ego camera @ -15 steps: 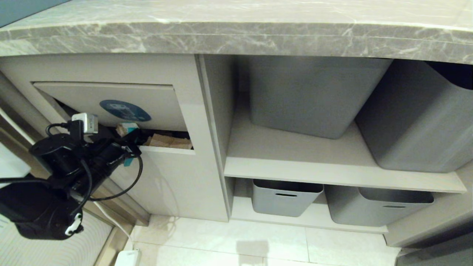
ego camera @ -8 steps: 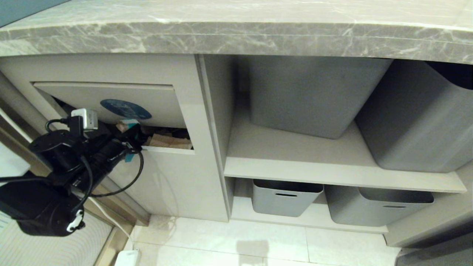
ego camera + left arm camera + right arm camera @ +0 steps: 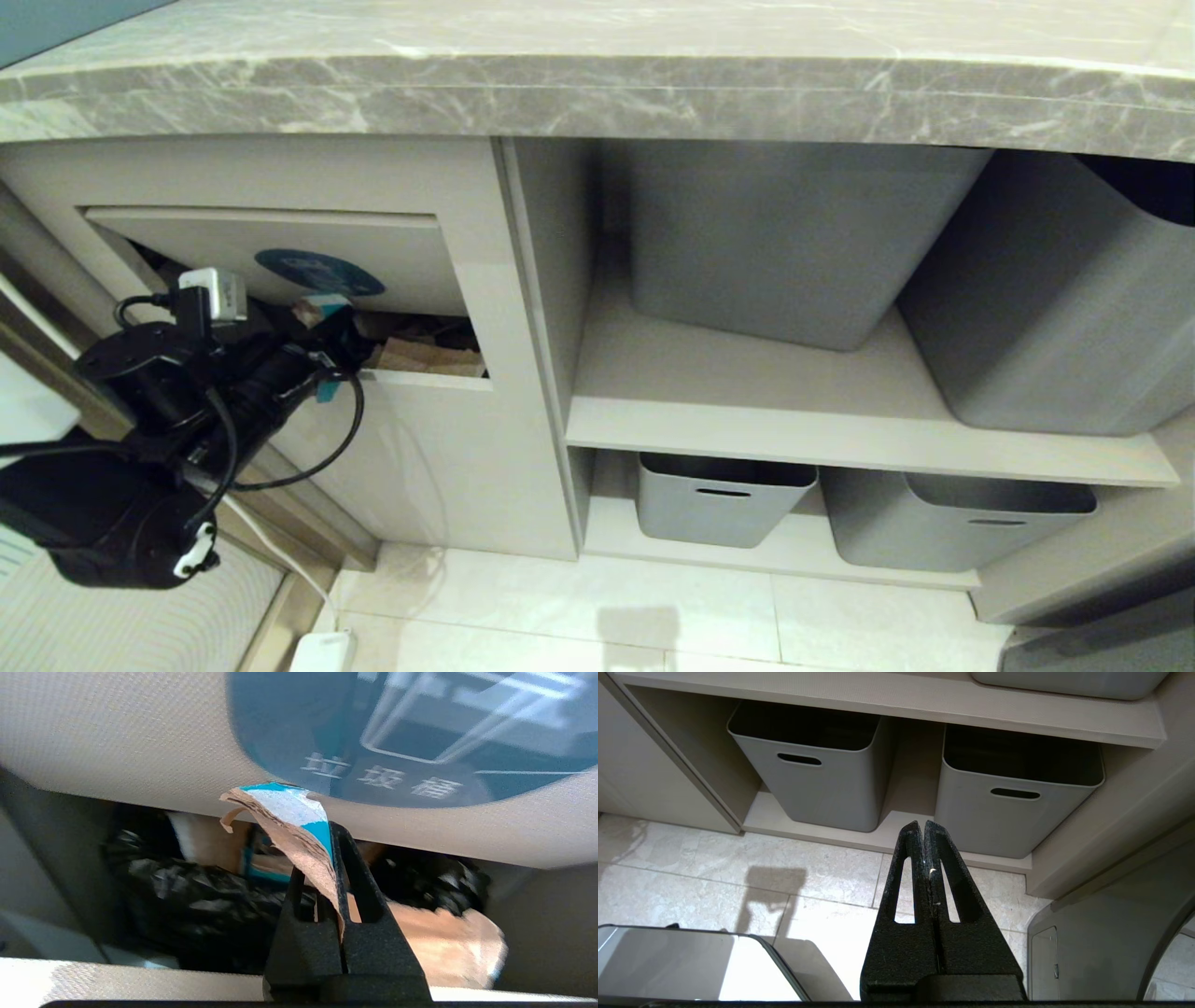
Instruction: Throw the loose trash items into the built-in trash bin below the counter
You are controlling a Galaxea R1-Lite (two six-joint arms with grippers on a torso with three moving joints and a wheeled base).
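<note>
Since a second ago, your left end effector (image 3: 334, 833) is edging further into the bin (image 3: 439, 448) mouth, pushing the flap (image 3: 280, 247) inward. It is pinching shut on the teal-edged scrap (image 3: 289, 821), held just under the flap's lower lip, at about seven o'clock from the sticker (image 3: 319, 273). More cardboard (image 3: 425, 355) is lying inside, at three o'clock from the scrap. Your right end effector (image 3: 924, 828) is closed and empty, hanging over the floor (image 3: 691, 868) before two tubs (image 3: 822, 784). Overhead, the surface (image 3: 597, 93) is running across.
</note>
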